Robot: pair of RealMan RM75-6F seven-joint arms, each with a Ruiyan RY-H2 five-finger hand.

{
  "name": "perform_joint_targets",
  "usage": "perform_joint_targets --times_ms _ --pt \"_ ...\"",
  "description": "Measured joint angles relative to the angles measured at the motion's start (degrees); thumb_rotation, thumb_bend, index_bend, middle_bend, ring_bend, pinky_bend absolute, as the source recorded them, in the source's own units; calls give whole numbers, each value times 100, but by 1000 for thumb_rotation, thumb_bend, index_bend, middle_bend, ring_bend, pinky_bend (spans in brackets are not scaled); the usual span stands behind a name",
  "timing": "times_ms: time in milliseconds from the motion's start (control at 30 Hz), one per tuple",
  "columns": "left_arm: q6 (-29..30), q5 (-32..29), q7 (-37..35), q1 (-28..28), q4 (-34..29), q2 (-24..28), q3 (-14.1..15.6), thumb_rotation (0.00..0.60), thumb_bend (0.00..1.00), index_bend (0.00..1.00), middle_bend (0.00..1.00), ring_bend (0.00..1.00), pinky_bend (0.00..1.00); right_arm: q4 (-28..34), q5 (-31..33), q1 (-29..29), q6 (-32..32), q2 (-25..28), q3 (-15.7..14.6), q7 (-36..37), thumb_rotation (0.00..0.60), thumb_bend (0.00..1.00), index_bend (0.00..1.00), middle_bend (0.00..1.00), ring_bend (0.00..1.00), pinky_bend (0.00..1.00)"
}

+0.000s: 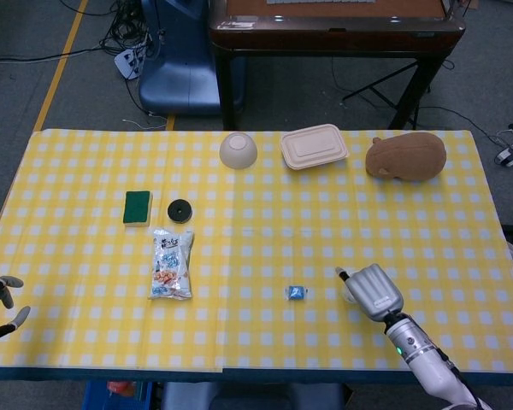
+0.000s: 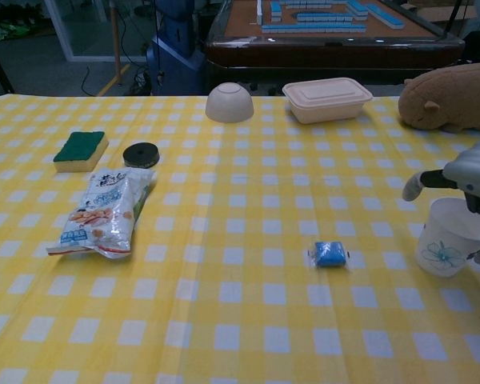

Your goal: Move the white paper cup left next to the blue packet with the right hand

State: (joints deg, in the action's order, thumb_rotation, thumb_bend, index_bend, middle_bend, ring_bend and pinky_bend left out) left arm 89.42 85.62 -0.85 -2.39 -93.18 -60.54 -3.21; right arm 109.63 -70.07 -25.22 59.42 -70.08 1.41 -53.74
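The white paper cup, printed with a blue flower, stands upright near the table's right front; in the head view only a sliver of the cup shows under my hand. My right hand hovers over the cup's mouth, its index finger reaching out to the cup's left, fingers apart; the right hand has no clear grip on the cup. The small blue packet lies flat to the left of the cup, a short gap away, also seen as the blue packet. My left hand hangs open at the table's front left edge.
A snack bag, a green sponge and a black disc lie on the left half. An upturned bowl, a lidded lunch box and a brown plush toy line the far edge.
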Motion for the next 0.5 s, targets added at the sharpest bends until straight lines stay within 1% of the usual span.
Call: perform_joint_targets --times_ms 133,400,500 --pt "-11 -14 -11 2 -2 5 -4 600 246 525 624 490 619 -5 121 -105 9 -50 -20 -69 600 0 247 1000 1000 1000" --pt "-27 -44 -37 6 -2 19 -19 600 247 525 624 490 619 -6 249 -238 105 -101 -52 -111 600 0 432 1000 1000 1000" --pt "-42 -55 -43 5 1 22 -20 600 247 525 624 490 619 -32 243 -260 126 -108 -58 -21 600 0 486 1000 1000 1000"
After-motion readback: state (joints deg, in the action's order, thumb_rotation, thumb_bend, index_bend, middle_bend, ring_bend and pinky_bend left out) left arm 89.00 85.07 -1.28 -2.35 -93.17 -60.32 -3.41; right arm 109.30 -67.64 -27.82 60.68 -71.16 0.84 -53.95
